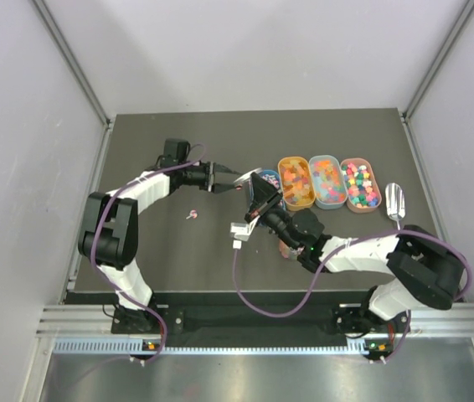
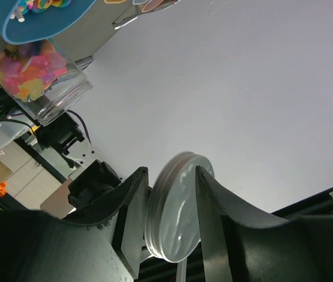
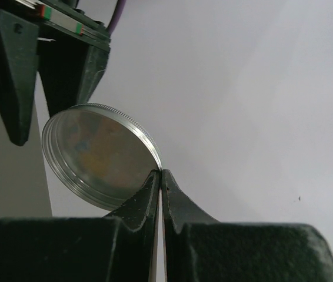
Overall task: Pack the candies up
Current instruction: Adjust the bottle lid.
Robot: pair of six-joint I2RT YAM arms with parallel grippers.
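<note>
My left gripper (image 1: pixel 227 178) grips a round silver lid (image 2: pixel 178 205), held on edge above the table; the lid also shows in the right wrist view (image 3: pixel 96 155). My right gripper (image 3: pixel 160 171) is shut and empty, its tips right at the lid's rim; in the top view it (image 1: pixel 254 186) sits over a blue tray (image 1: pixel 267 179). The candies fill three oval trays: orange gummies (image 1: pixel 296 182), mixed orange-pink (image 1: pixel 327 181), mixed bright colours (image 1: pixel 359 184). A clear jar (image 2: pixel 40 82) holds pink and yellow candies. One loose candy (image 1: pixel 192 216) lies on the table.
A metal scoop (image 1: pixel 395 201) lies right of the trays. A small white piece (image 1: pixel 239 230) is fixed to the right gripper. The jar (image 1: pixel 289 249) is mostly hidden under the right forearm. Grey walls enclose the dark table (image 1: pixel 162 251) on three sides.
</note>
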